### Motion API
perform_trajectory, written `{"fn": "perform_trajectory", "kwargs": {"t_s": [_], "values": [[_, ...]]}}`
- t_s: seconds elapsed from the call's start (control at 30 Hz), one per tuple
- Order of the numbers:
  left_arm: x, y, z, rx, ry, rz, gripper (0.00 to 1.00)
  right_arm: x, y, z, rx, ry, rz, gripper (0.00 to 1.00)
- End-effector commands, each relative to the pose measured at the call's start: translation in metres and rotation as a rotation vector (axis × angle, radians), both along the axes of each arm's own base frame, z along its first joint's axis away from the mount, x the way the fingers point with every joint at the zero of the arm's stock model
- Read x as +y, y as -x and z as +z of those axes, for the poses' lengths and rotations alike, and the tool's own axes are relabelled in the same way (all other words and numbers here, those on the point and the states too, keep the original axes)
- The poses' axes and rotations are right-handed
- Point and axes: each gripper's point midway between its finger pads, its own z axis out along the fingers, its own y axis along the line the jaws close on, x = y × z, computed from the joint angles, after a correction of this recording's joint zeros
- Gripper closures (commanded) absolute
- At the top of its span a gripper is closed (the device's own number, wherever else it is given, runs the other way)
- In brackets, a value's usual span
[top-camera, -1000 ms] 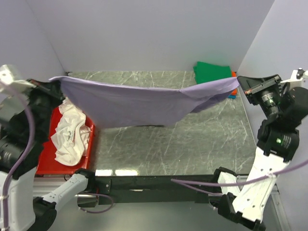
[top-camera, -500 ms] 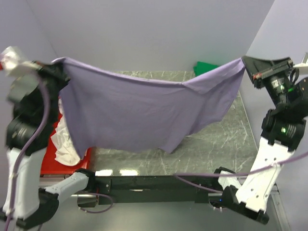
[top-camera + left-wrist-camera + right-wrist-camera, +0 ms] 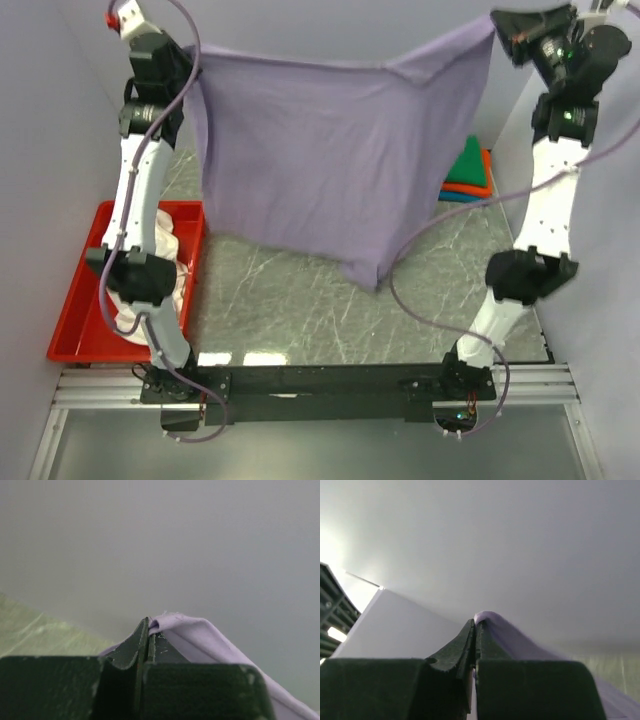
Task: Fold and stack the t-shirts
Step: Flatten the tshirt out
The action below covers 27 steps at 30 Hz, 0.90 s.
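We see the lavender t-shirt point(image 3: 320, 150) hung over the worktop point(image 3: 420, 290) — left gripper point(image 3: 149, 627) and right gripper point(image 3: 474, 625) jaws each pinching a top corner.

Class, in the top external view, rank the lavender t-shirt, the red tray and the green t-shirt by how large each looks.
1. lavender t-shirt, spread out and held up nearer the camera, which inflates it
2. red tray
3. green t-shirt, folded and partly hidden

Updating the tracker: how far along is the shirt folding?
Done: a folded stack sits far right. In hand: left gripper and right gripper hold the lavender shirt spread in the air. Left: fold it, plus the white shirt crumpled in the tray.
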Motion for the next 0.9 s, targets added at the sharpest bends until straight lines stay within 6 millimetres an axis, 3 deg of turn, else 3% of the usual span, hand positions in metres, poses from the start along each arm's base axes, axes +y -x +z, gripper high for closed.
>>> {"fn": "perform_trajectory", "kwargs": {"t_s": [0.0, 0.03, 0.07, 0.13, 0.17, 0.2, 0.23, 0.27, 0.33, 0.37, 0.4, 0.43, 0.47, 0.5, 0.53, 0.57, 0.6, 0.63, 0.7, 0.73, 0.8, 0.83, 0.87], "values": [[0.011, 0.020, 0.125, -0.333, -0.005, -0.053, 1.00, 0.000, 0.035, 0.114, -0.376, 0.034, -0.039, 1.00], [0.011, 0.024, 0.137, -0.373, -0.005, -0.072, 1.00, -0.007, 0.036, 0.121, -0.402, 0.024, -0.052, 1.00], [0.021, 0.023, 0.135, -0.377, 0.009, -0.063, 1.00, -0.018, 0.037, 0.124, -0.415, 0.002, -0.072, 1.00], [0.028, 0.044, 0.155, -0.449, 0.022, -0.062, 1.00, -0.020, 0.046, 0.125, -0.455, 0.012, -0.086, 1.00], [0.031, 0.034, 0.129, -0.395, 0.028, -0.063, 1.00, -0.020, 0.051, 0.113, -0.439, 0.024, -0.109, 1.00], [0.031, 0.052, 0.138, -0.420, 0.025, -0.066, 1.00, -0.020, 0.053, 0.104, -0.422, 0.034, -0.119, 1.00], [0.032, 0.054, 0.133, -0.411, 0.023, -0.061, 1.00, -0.019, 0.056, 0.095, -0.405, 0.042, -0.127, 1.00], [0.031, 0.046, 0.104, -0.344, 0.025, -0.060, 1.00, -0.016, 0.061, 0.075, -0.368, 0.050, -0.131, 1.00], [0.028, 0.059, 0.089, -0.308, 0.033, -0.082, 1.00, -0.013, 0.065, 0.048, -0.316, 0.053, -0.121, 1.00], [0.020, 0.050, 0.045, -0.224, 0.053, -0.121, 1.00, -0.011, 0.067, 0.019, -0.253, 0.052, -0.116, 1.00], [0.017, 0.066, 0.043, -0.235, 0.063, -0.135, 1.00, -0.008, 0.070, 0.000, -0.215, 0.056, -0.103, 1.00], [0.015, 0.071, 0.027, -0.212, 0.080, -0.144, 1.00, 0.000, 0.089, -0.004, -0.218, 0.068, -0.101, 1.00], [0.012, 0.068, -0.031, -0.106, 0.125, -0.148, 1.00, -0.003, 0.080, -0.055, -0.115, 0.062, -0.105, 1.00], [0.011, 0.086, -0.031, -0.126, 0.141, -0.154, 1.00, -0.003, 0.084, -0.081, -0.050, 0.058, -0.112, 1.00], [0.011, 0.092, -0.051, -0.091, 0.154, -0.150, 1.00, 0.000, 0.104, -0.089, -0.043, 0.065, -0.139, 1.00], [0.010, 0.097, -0.101, 0.003, 0.199, -0.138, 0.99, -0.003, 0.102, -0.152, 0.094, 0.056, -0.150, 1.00], [0.009, 0.111, -0.111, 0.018, 0.215, -0.139, 1.00, -0.003, 0.109, -0.176, 0.141, 0.054, -0.164, 1.00], [0.009, 0.120, -0.157, 0.111, 0.242, -0.123, 1.00, -0.003, 0.123, -0.223, 0.222, 0.040, -0.184, 1.00], [0.005, 0.141, -0.189, 0.171, 0.272, -0.130, 1.00, 0.001, 0.137, -0.272, 0.310, 0.021, -0.182, 1.00], [0.004, 0.154, -0.234, 0.261, 0.298, -0.120, 1.00, 0.006, 0.148, -0.314, 0.389, 0.011, -0.170, 1.00], [0.001, 0.176, -0.269, 0.335, 0.321, -0.110, 1.00, 0.009, 0.162, -0.365, 0.519, 0.017, -0.164, 1.00], [-0.003, 0.194, -0.309, 0.422, 0.357, -0.095, 1.00, 0.012, 0.172, -0.399, 0.596, 0.014, -0.155, 1.00], [-0.006, 0.205, -0.328, 0.465, 0.373, -0.092, 0.99, 0.013, 0.181, -0.421, 0.657, 0.032, -0.144, 1.00]]}}
